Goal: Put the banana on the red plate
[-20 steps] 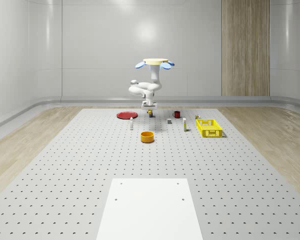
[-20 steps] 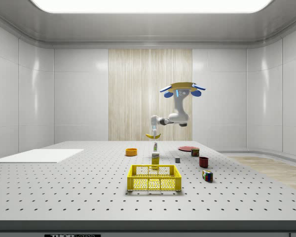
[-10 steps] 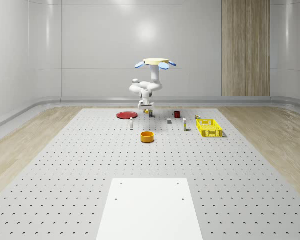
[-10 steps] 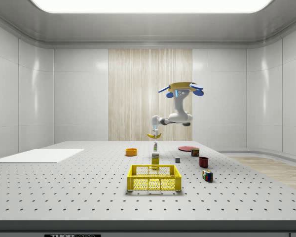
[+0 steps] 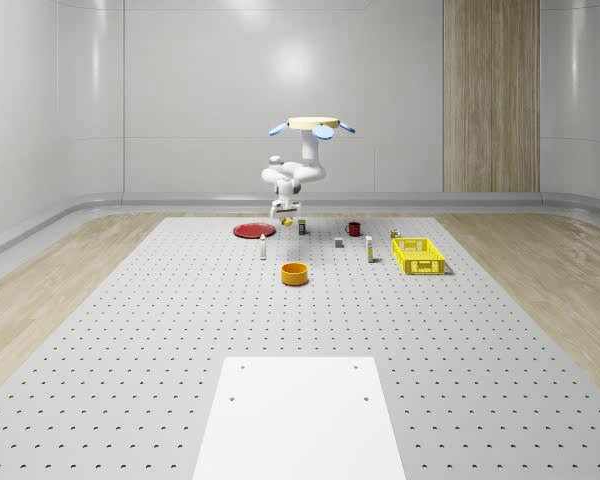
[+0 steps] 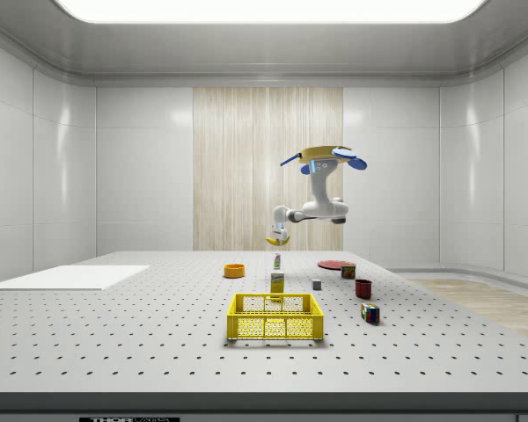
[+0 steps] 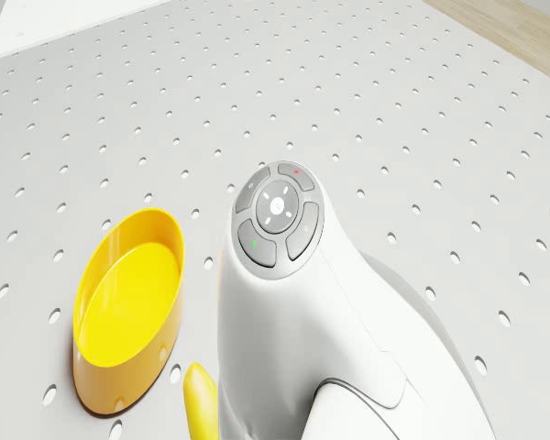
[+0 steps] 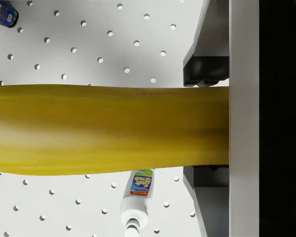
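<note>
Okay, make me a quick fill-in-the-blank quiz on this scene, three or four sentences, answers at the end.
1. The gripper is shut on the ____.
2. The drone hovers in the air above the perforated ____.
3. In the whole-scene view, the red plate lies to the ____ of the yellow crate.
4. In the drone view, the round container on the table beside the arm is a ____ bowl.

Answers: banana; table; left; yellow

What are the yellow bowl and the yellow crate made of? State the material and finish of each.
The yellow bowl looks like glossy moulded plastic: smooth walls with bright highlights along the rim, though glazed ceramic is possible. The yellow crate looks like rigid plastic with a duller finish: its sides are an open lattice that you can see through.
</note>
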Controlling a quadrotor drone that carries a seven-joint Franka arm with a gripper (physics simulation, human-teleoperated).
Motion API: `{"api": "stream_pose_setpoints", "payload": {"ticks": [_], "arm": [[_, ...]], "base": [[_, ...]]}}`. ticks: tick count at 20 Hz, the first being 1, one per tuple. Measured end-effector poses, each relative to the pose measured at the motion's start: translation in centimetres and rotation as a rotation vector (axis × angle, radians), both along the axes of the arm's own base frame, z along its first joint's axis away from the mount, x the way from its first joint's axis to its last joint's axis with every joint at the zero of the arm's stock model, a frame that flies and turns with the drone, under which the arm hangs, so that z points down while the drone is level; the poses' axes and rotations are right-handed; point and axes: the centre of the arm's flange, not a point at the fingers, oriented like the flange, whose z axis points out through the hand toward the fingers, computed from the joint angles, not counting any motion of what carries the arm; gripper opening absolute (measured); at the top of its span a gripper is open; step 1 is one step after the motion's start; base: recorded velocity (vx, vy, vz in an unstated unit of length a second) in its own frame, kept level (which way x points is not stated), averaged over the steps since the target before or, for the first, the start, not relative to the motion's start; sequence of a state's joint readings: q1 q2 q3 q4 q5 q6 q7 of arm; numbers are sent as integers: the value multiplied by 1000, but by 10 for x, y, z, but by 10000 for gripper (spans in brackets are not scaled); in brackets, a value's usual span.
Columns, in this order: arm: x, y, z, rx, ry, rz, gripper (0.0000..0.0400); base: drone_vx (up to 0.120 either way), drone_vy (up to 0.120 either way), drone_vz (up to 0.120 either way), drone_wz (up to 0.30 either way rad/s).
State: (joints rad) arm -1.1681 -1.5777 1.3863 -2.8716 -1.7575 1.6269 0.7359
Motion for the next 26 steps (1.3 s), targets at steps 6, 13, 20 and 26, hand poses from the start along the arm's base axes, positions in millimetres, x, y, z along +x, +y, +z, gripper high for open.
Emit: {"api": "stream_pose_setpoints", "payload": {"ticks": [6,13,20,26], "arm": [[0,0,0,-1,0,-180,201],[0,0,0,-2,0,-390,201],[0,0,0,-3,-1,-599,201],[0,0,0,-3,-2,-779,201]], "base": [[0,0,0,-300],[0,0,0,-300],[0,0,0,-300],[0,0,0,-300]]}}
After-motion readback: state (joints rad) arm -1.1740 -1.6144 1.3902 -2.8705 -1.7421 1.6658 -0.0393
